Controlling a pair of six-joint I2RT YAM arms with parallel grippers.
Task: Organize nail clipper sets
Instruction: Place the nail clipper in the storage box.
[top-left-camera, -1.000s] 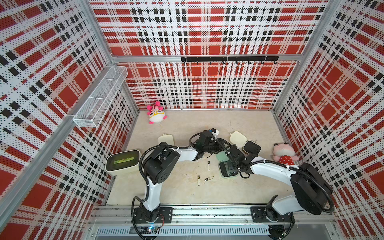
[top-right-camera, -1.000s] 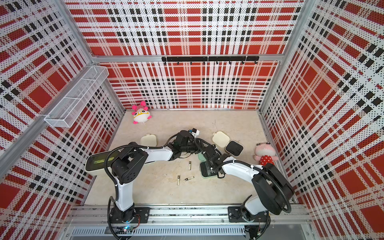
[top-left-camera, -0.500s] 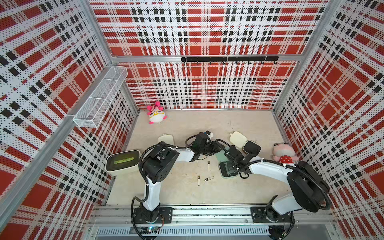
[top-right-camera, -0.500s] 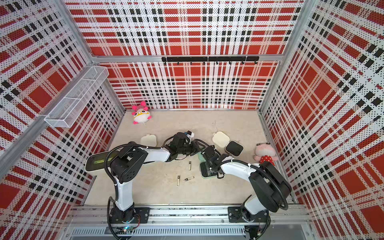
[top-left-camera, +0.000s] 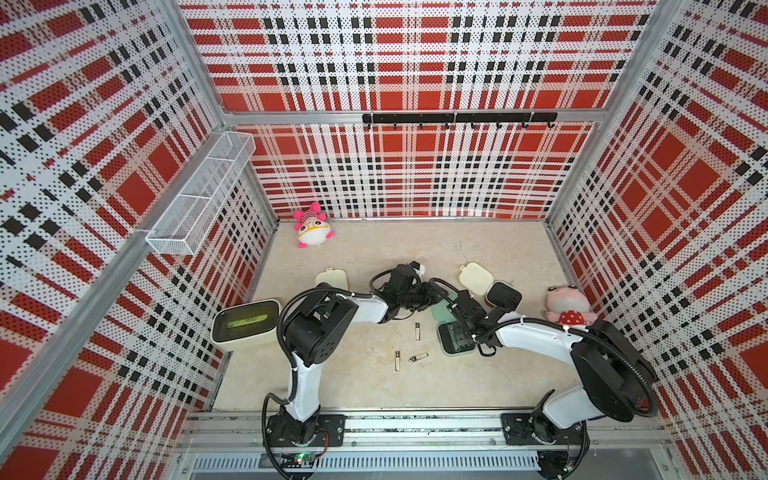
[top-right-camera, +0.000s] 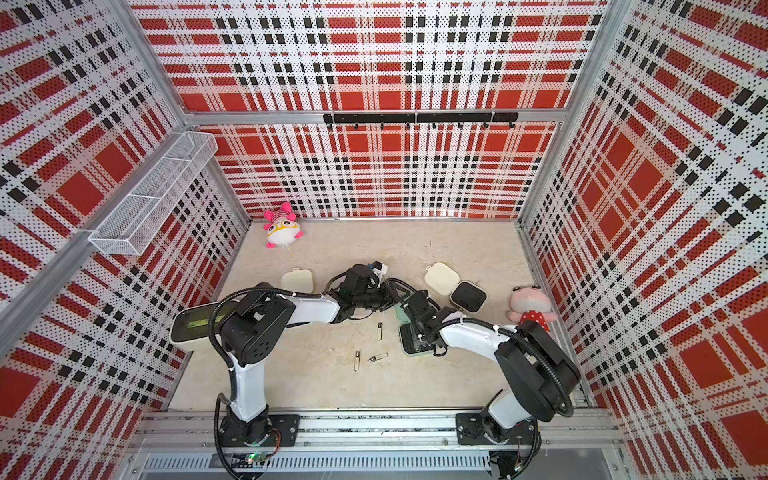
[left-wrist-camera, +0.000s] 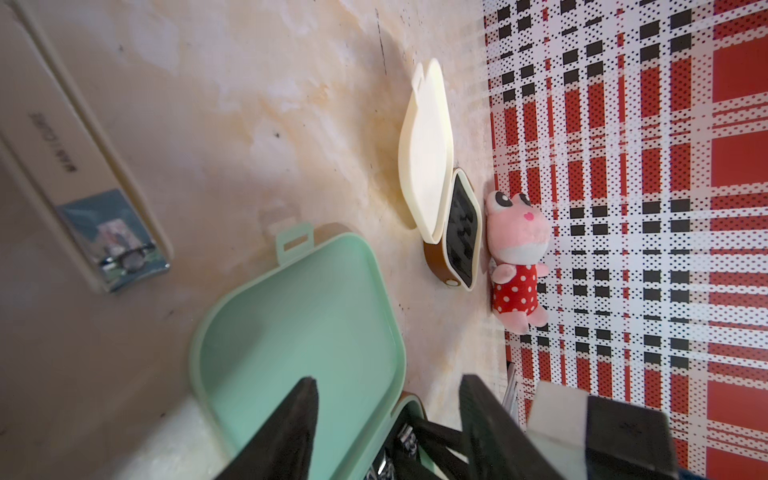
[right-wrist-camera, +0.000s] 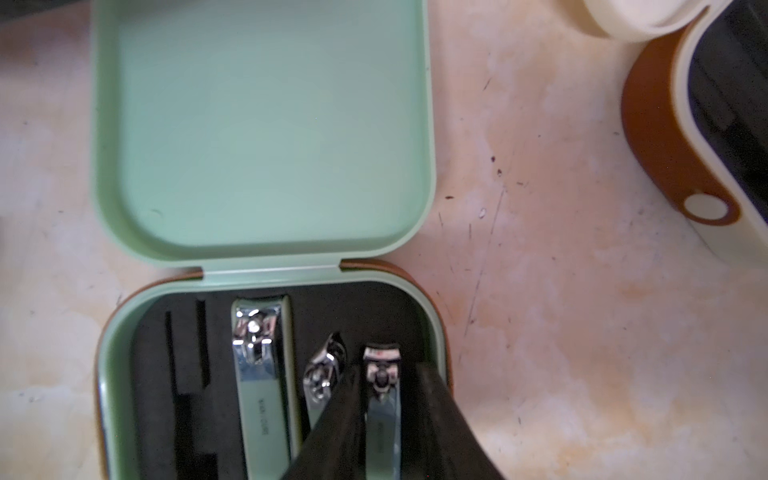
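Note:
The mint green case lies open, its lid (right-wrist-camera: 262, 124) flat and its black tray (top-left-camera: 455, 341) toward the front. Three silver clippers sit in the tray. My right gripper (right-wrist-camera: 386, 368) is open, its fingers narrowly astride the small clipper (right-wrist-camera: 380, 399) in its slot, with a slim gap on one side. My left gripper (left-wrist-camera: 387, 378) is open above the mint lid's edge (left-wrist-camera: 390, 332), holding nothing. An open cream case (top-left-camera: 476, 276) with a black tray (top-left-camera: 503, 296) lies to the right. A closed cream case (top-left-camera: 331, 277) lies to the left. Three loose metal tools (top-left-camera: 417, 330) lie on the floor.
A larger cream box with a green top (top-left-camera: 245, 324) stands at the left wall. A pink-and-white plush (top-left-camera: 311, 228) lies at the back left, a pink frog plush (top-left-camera: 567, 305) at the right wall. A cream-handled clipper (left-wrist-camera: 83, 166) shows close to the left wrist camera.
The left gripper has drawn back a little to the left, away from the mint case. The right arm has hardly moved over the tray.

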